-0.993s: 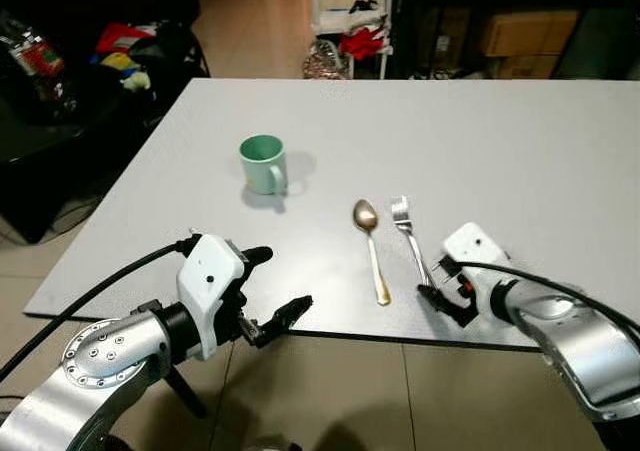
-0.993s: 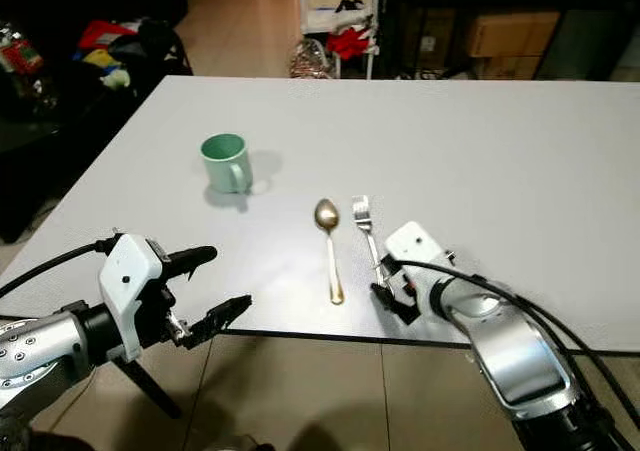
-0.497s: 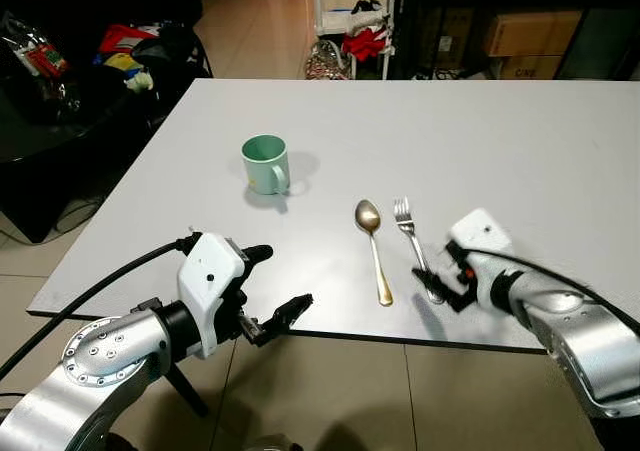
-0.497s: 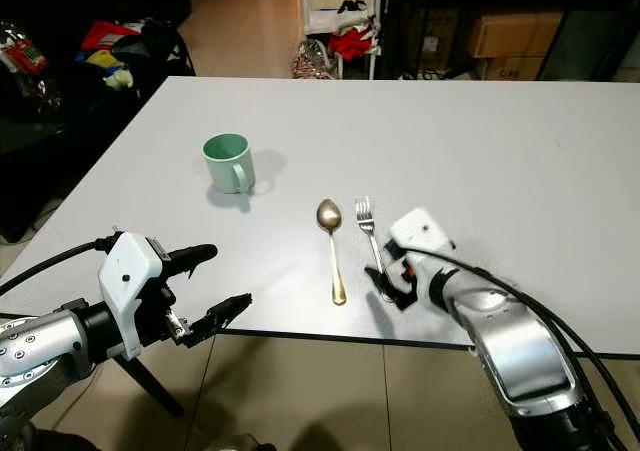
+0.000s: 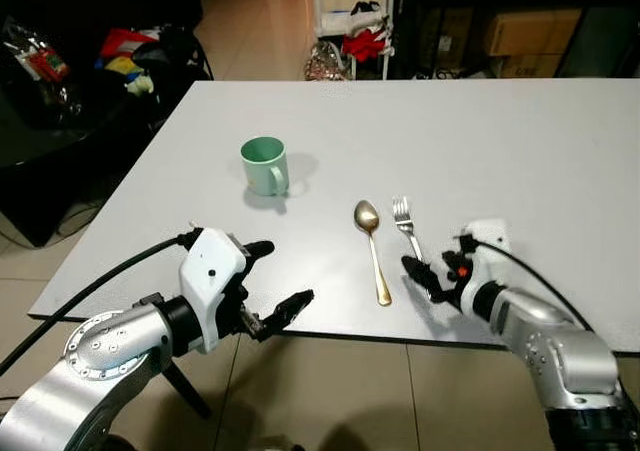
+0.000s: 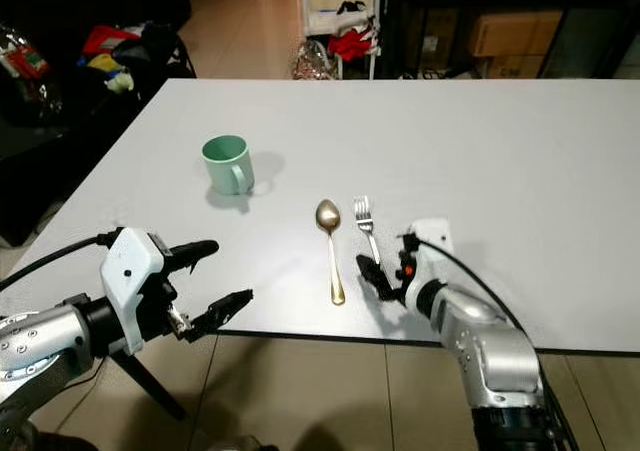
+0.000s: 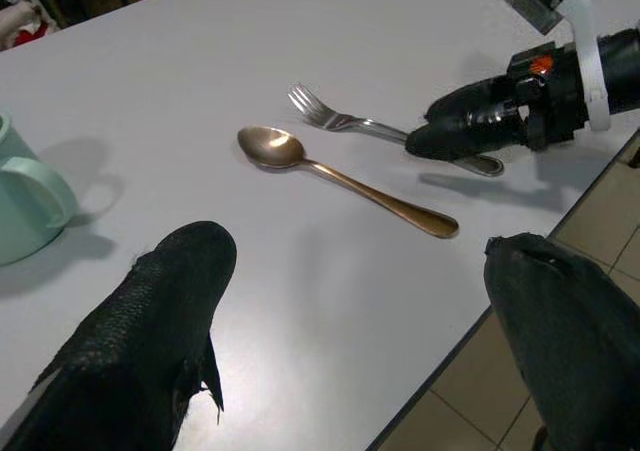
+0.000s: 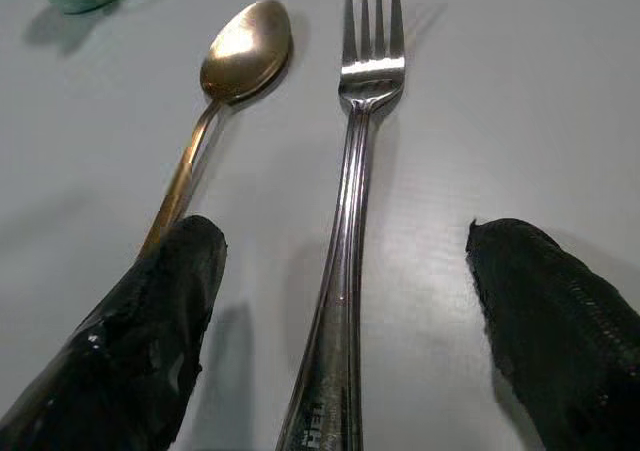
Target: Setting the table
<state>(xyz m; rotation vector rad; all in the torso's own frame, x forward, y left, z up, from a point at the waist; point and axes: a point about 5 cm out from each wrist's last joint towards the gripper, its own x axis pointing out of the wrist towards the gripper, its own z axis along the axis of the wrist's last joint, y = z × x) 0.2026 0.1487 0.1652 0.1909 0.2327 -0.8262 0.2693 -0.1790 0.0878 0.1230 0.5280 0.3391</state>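
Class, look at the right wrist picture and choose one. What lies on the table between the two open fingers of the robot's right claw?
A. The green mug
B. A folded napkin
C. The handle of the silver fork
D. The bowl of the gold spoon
C. In the right wrist view the silver fork runs with its handle between the two spread black fingers of the right claw, while the gold spoon lies off to one side.

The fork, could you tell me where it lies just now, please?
The fork lies flat on the white table near its front edge, just right of the gold spoon, its handle between the open fingers of the right pincer.
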